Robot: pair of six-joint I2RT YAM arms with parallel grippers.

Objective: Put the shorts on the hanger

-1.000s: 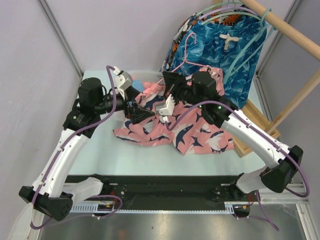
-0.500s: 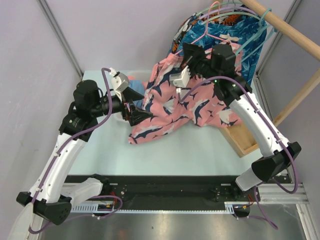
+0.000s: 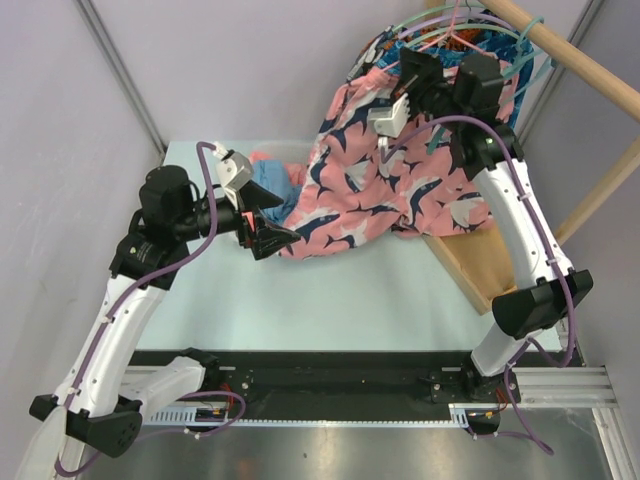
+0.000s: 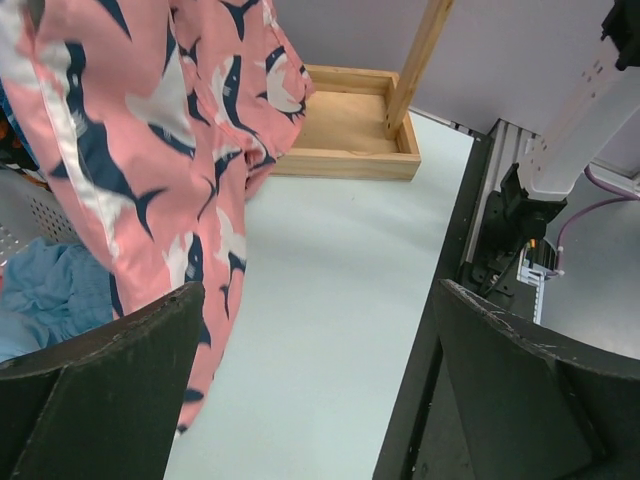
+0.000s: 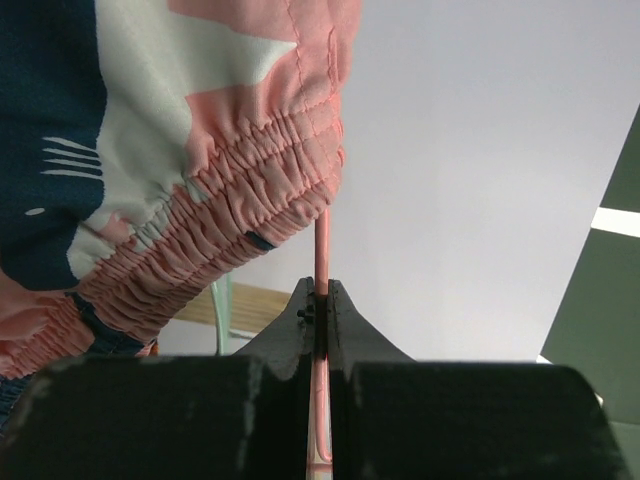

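**Right claw clamped on pink hanger, shorts draped below it**

In the overhead view the right gripper (image 3: 408, 72) was raised in the upper right of the frame, close in front of the wooden rail (image 3: 575, 58) and the blue leaf-print shorts (image 3: 497, 112) hanging there. Its wrist view showed the jaws pressed together on the thin pink wire of the hanger (image 5: 321, 245), which ran straight up out of the right gripper (image 5: 319, 292). The gathered waistband of the shorts (image 5: 215, 225) lay just to the left of that wire, filling the upper left of the frame.

From above, the shorts (image 3: 365, 190) spread from the raised claw down and leftward across the middle of the frame, their lowest edge reaching the pale table (image 3: 330, 300). How the cloth sat on the hanger's frame could not be made out.

The left gripper (image 3: 272, 235) sat left of centre, high over the table, just beside the lower edge of the shorts, with its fingers spread wide and nothing between them. In its own view, the left gripper (image 4: 320, 290) looked across bare table (image 4: 340, 260) with the shorts (image 4: 150, 140) hanging along the left side, a crumpled blue garment (image 4: 40, 290) at the left edge and a wooden tray (image 4: 345, 125) at the top.
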